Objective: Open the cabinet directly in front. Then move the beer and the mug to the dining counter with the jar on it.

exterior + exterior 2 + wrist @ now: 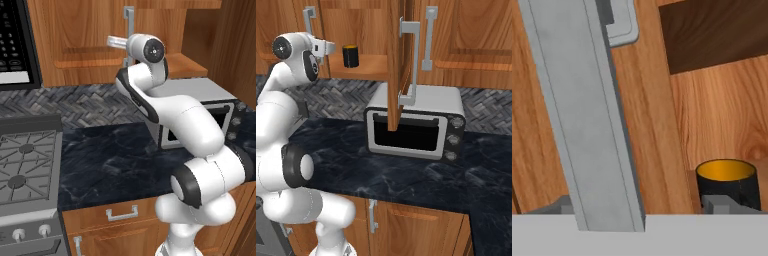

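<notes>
Cabinet [356,30]: I see it on the wall above the tabletop [406,175], its right door [396,65] swung out edge-on over the toaster oven [416,122]. In the hand view the jaws stand wide apart either side of a long silver bar handle [587,115]; I cannot tell whether they touch it. They grip nothing. The handle's long axis runs vertically on the door in the right base view. The mug [349,56] stands upright on the cabinet shelf, mouth up, just beyond the gripper [326,48].
</notes>
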### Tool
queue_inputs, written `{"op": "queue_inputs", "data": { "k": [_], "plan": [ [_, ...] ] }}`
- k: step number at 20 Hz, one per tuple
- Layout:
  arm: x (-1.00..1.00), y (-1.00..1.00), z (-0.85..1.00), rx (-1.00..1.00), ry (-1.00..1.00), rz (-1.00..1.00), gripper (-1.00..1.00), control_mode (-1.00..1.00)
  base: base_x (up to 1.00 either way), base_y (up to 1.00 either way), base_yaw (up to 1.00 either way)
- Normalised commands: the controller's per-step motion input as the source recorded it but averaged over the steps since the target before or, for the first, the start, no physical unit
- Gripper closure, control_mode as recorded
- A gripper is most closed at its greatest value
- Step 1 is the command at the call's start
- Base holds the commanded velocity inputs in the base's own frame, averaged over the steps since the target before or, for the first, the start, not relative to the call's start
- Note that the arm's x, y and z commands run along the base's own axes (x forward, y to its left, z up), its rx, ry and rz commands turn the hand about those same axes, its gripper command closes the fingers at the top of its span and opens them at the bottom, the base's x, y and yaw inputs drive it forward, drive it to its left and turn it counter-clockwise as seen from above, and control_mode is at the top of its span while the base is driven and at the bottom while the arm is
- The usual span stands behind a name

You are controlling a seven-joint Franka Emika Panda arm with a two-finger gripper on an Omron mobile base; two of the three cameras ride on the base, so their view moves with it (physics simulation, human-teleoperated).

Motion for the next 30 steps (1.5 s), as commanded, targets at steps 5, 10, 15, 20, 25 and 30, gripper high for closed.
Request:
{"op": "queue_inputs", "data": {
  "k": [5, 10, 15, 20, 25, 30],
  "plan": [
    [0.21, 0.03, -0.1, -0.03, 0.0, 0.0, 1.0, -1.0, 0.0, 0.0, 0.0],
    [0.0, 0.01, 0.0, 0.0, 0.0, 0.0, 1.0, -1.0, 0.0, 0.0, 0.0],
    [-0.08, 0.56, 0.07, 0.0, 0.09, 0.0, 1.0, -1.0, 0.0, 0.0, 0.0],
    [-0.23, 0.97, 0.19, 0.0, 0.14, 0.0, 1.0, -1.0, 0.0, 0.0, 0.0],
    [-0.47, 1.0, 0.04, -0.03, 0.03, 0.0, 1.0, -1.0, 0.0, 0.0, 0.0],
    [-0.76, 1.0, 0.0, -0.09, -0.04, -0.03, 1.0, -1.0, 0.0, 0.0, 0.0]
  ]
}}
